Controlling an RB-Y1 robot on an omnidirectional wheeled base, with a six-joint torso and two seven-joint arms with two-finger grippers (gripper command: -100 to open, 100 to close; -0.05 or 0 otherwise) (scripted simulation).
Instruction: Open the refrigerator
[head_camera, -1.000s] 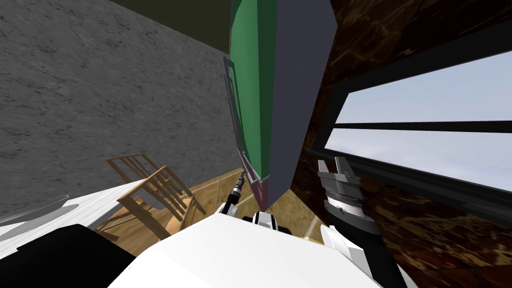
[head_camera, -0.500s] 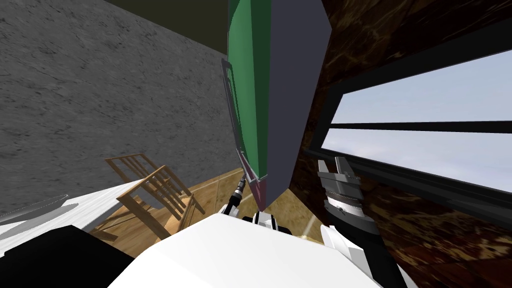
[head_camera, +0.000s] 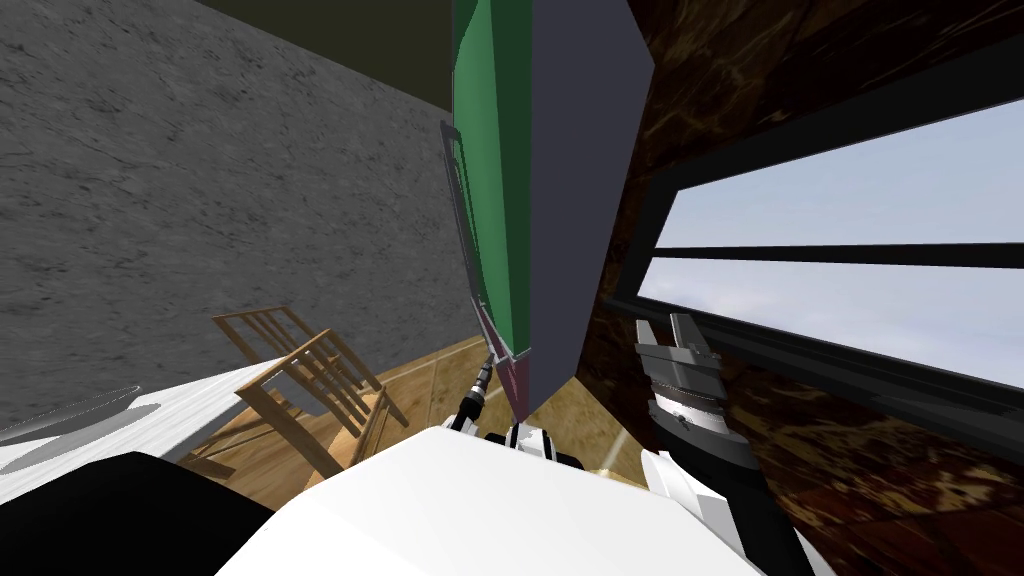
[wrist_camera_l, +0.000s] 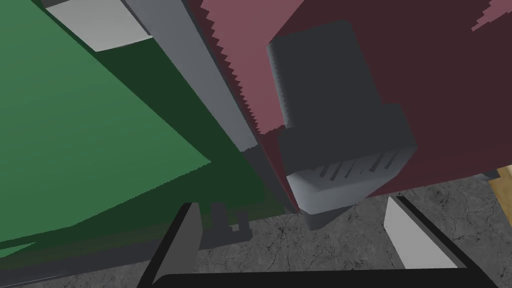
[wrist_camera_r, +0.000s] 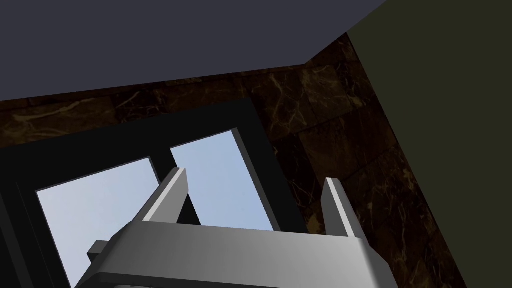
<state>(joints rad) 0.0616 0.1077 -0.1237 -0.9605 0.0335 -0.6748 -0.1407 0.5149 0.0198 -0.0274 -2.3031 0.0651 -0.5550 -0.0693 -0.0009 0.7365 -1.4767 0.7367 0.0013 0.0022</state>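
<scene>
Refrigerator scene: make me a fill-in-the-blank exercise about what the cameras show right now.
1. The tall refrigerator has a grey side and a door front coloured ____.
2. The slatted chair is made of light brown ____.
3. The left end effector, close to the refrigerator's lower part, has its fingers ____.
4. The right end effector, fingers open, points towards a ____ in the dark brown marbled wall.
Missing words: green; wood; open; window.
</scene>
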